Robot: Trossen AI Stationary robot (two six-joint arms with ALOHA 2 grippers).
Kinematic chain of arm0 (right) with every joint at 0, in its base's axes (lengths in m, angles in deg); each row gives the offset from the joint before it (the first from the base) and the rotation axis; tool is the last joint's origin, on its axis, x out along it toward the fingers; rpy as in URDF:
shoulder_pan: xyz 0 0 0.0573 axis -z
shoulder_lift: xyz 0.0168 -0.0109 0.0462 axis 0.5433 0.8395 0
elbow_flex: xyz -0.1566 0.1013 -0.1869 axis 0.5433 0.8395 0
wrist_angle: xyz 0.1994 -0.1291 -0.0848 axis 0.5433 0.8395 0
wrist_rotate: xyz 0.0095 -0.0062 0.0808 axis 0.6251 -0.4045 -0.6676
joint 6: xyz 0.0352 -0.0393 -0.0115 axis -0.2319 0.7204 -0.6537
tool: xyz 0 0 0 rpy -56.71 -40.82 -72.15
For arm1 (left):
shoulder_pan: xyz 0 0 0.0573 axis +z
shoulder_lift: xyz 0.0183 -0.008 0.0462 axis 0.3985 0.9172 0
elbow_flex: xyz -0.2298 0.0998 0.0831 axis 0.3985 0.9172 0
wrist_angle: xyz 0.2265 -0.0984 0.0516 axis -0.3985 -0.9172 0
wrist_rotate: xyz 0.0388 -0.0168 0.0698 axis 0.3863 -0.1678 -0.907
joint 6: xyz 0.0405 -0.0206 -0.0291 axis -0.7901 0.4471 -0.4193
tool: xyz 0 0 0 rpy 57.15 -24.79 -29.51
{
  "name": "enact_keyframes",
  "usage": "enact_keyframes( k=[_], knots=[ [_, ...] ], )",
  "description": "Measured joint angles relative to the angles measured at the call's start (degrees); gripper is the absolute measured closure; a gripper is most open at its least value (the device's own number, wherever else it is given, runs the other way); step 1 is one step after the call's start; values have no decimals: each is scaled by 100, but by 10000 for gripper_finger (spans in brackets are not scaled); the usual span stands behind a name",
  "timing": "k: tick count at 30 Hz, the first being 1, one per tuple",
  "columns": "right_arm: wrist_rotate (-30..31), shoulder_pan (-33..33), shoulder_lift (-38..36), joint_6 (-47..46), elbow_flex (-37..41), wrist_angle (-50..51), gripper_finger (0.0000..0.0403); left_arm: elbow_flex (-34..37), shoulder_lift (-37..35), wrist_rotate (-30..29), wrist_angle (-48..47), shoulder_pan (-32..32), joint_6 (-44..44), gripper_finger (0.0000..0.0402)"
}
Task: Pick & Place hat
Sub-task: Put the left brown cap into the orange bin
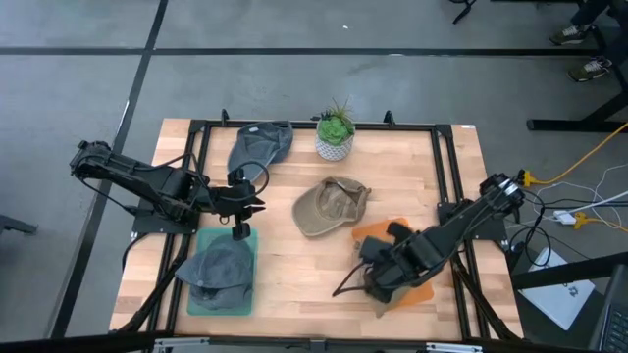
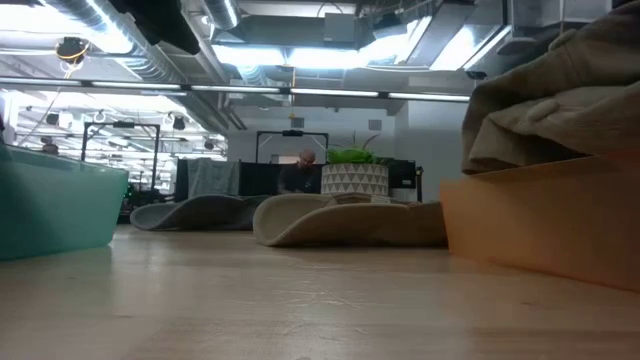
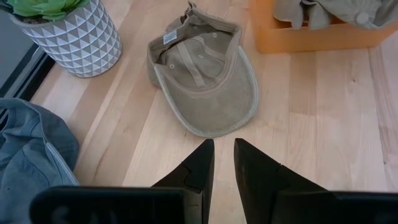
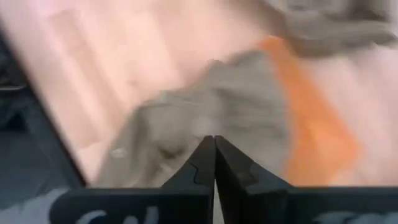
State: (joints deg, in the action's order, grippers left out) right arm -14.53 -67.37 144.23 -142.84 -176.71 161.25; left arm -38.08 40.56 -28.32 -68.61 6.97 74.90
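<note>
A tan hat lies upside down mid-table, its brim on the wood. My left gripper hovers left of it, open by a narrow gap, nothing between its fingers. Another tan hat lies crumpled in the orange tray at the near right, part of it spilling over the tray's edge. My right gripper is above that hat, shut, pointing steeply down. A grey hat rests in the teal tray, and one more grey hat lies at the far edge.
A white patterned pot with a green plant stands at the far middle. A black frame borders the table. Bare wood lies between the two trays. A person shows far off in the room behind.
</note>
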Motion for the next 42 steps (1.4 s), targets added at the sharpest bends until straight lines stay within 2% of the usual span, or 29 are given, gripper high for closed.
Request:
enact_keyframes(
  k=[4,9,15,21,30,36,40,42],
  knots=[
    [-25,0,12,-620,-69,762,397,0,0,0,-2,0,-2,343],
    [-683,-2,12,-919,418,580,397,0,0,4,-7,0,-2,343],
    [-1486,-2,16,-777,1332,-894,397,0,0,24,-5,0,3,343],
    [-1518,30,16,-146,2003,-2800,397,0,0,25,-4,0,9,343],
    [-1501,164,16,-153,2891,-3538,397,0,0,33,-7,0,8,343],
    [-1546,270,16,32,2905,-3603,397,0,0,35,-7,0,7,343],
    [-1876,400,16,132,2450,-2998,397,0,0,41,-7,0,7,343],
    [-1830,439,-10,224,2062,-2579,397,0,0,41,-4,0,3,343]
  ],
)
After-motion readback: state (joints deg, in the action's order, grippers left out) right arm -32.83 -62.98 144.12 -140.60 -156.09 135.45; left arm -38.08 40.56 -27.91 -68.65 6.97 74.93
